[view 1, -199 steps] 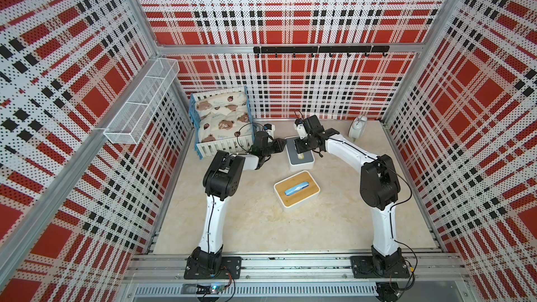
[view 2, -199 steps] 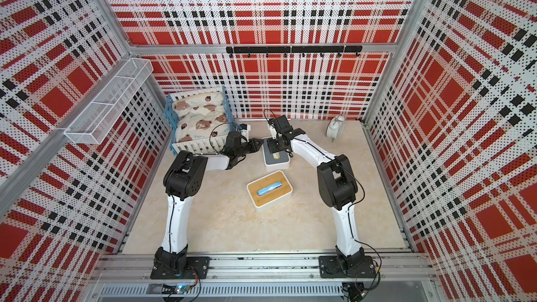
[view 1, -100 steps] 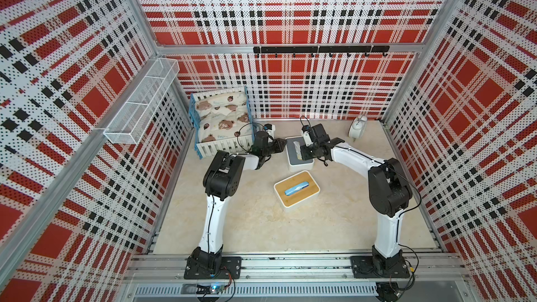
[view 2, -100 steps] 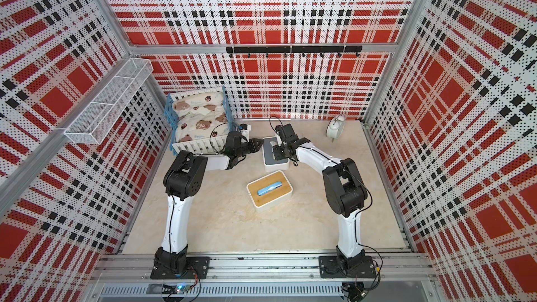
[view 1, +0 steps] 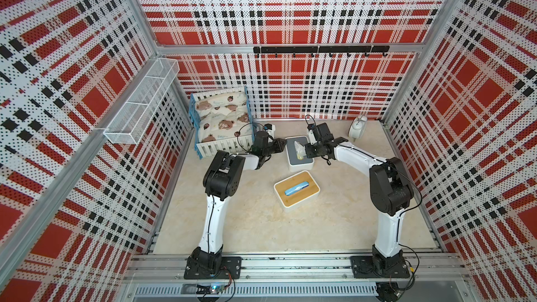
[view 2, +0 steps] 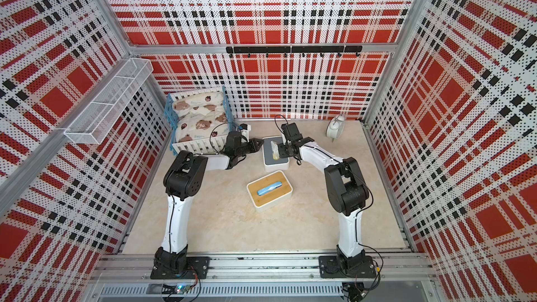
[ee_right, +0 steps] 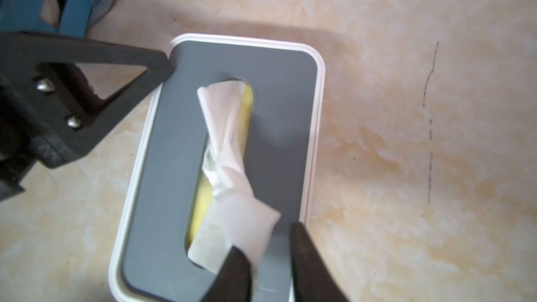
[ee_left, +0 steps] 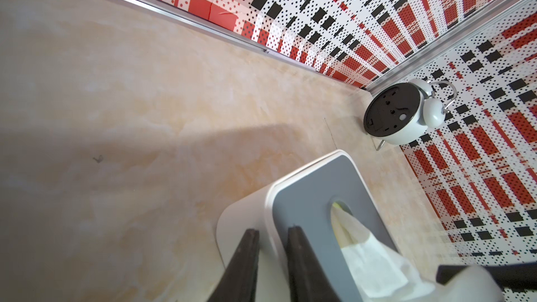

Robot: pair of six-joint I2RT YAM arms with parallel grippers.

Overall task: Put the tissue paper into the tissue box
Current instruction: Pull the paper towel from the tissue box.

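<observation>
Gripping the box (ee_left: 308, 196) wall, the left pincer (ee_left: 272, 229) sits narrow; the right pincer (ee_right: 265, 236) is parted just above the box, tissue (ee_right: 226, 146) sticking out beside one finger.

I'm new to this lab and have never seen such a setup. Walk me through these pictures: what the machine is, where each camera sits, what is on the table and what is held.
Two robot arms are bolted to a rail in front of the table, each ending in a two-fingered end effector. Two pictures look down on the whole scene from overhead; the other two come from cameras on the arms' wrists. On the table stand a grey-lidded tissue box, a wooden-lidded box nearer the arms, a white alarm clock and a toy bed with bear-print bedding. A tissue sticks out of the grey lid's slot. The left end effector pinches that box's rim, as the left wrist view shows. The right end effector is open at the tissue's loose end, not clamping it.
</observation>
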